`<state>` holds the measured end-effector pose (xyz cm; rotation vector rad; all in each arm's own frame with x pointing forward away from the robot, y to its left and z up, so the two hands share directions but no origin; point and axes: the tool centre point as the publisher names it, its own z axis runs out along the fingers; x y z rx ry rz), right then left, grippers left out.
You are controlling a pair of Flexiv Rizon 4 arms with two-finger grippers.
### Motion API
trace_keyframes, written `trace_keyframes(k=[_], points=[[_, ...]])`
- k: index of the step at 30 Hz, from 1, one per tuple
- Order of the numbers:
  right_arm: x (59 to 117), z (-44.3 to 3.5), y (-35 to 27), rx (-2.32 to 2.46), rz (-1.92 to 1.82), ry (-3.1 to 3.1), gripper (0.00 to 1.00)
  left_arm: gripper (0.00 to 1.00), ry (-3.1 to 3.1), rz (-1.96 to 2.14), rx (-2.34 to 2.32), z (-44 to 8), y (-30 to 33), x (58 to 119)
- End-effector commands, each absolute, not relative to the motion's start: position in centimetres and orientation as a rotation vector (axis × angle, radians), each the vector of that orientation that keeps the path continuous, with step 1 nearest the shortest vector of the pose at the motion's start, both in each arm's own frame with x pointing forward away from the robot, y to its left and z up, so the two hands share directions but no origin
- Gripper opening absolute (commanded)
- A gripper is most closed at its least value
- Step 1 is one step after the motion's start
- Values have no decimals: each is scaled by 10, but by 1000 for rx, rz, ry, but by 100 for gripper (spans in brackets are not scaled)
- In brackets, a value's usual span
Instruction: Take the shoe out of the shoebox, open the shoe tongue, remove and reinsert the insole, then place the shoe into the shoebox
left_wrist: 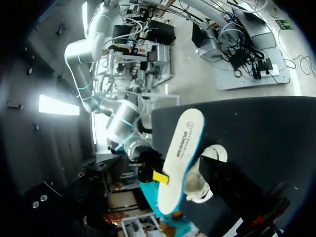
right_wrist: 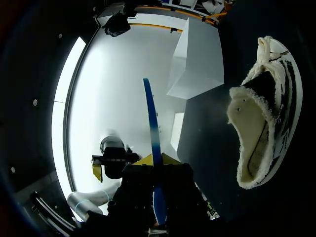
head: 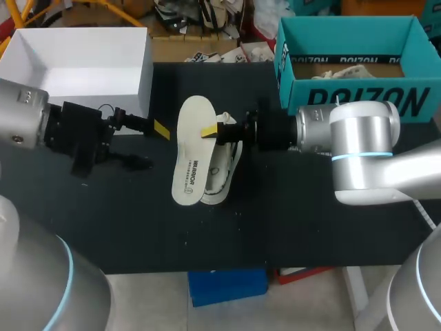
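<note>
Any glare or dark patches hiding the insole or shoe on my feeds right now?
Head view: even light, insole and shoe plain; only the white box glares. Right wrist view: strong white glare behind the insole, held edge-on in the right gripper; shoe well lit. Left wrist view: much in shadow, but the insole is lit and plain.

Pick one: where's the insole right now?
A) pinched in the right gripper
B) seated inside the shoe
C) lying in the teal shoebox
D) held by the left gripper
A: the right wrist view shows the insole edge-on, clamped between the yellow tips of the right gripper. The shoe lies apart on the table with its opening empty.
</note>
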<state>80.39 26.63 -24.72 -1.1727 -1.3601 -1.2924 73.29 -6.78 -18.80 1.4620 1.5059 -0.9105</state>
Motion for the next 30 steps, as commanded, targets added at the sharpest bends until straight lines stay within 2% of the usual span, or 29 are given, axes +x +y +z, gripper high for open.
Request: trace_keyframes(k=[1,26,30], points=[[804,-247,266,-1173,-1290,-1361,0,100,1430,-975,1353,-211,-68,738],[804,-247,266,-1173,-1290,-1361,0,100,1191,-947,1322,-233,-88,787],[804,-247,266,-1173,-1290,-1361,0,96,1186,-944,1322,-235,-94,792]])
